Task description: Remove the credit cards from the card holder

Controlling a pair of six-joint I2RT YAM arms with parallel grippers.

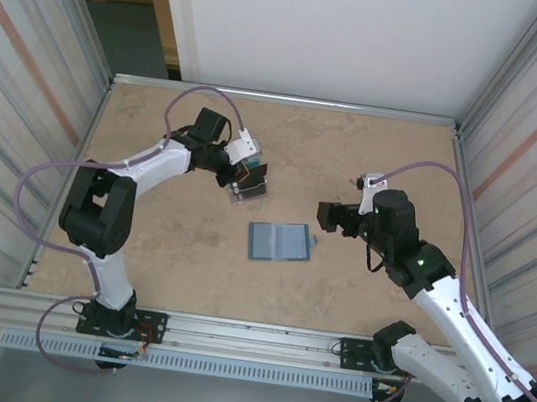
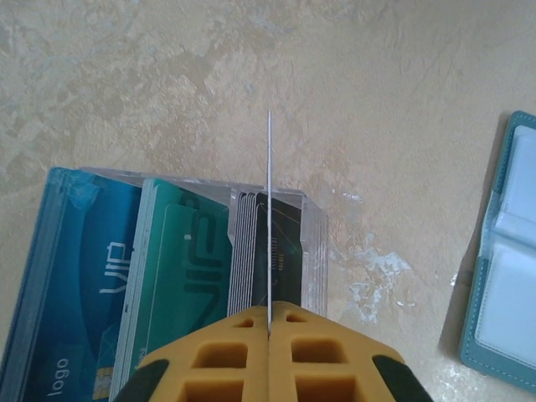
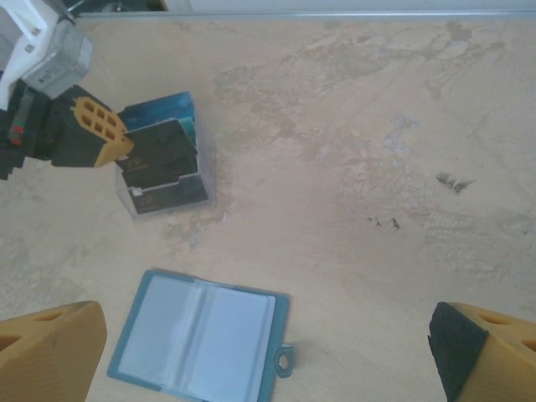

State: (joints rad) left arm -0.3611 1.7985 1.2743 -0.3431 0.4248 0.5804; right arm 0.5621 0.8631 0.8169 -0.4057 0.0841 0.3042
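Left hand (image 2: 269, 331) pinches a credit card (image 2: 269, 201) over the pile (image 2: 92, 276) — release it there; your right hand (image 3: 266, 347) gapes.

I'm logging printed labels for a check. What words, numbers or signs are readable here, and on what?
"VIP": on the blue card, sideways.
"logo": same blue card, near its end.
"VIP": on the teal-green card.
The dark card: fine markings, too small to read.
The edge-on card in the left tool: face hidden.
The card holder: no text visible.

card holder (image 1: 279, 242) on table (image 1: 376, 157), credit cards (image 1: 248, 186) behind it leftward, apparently stacked
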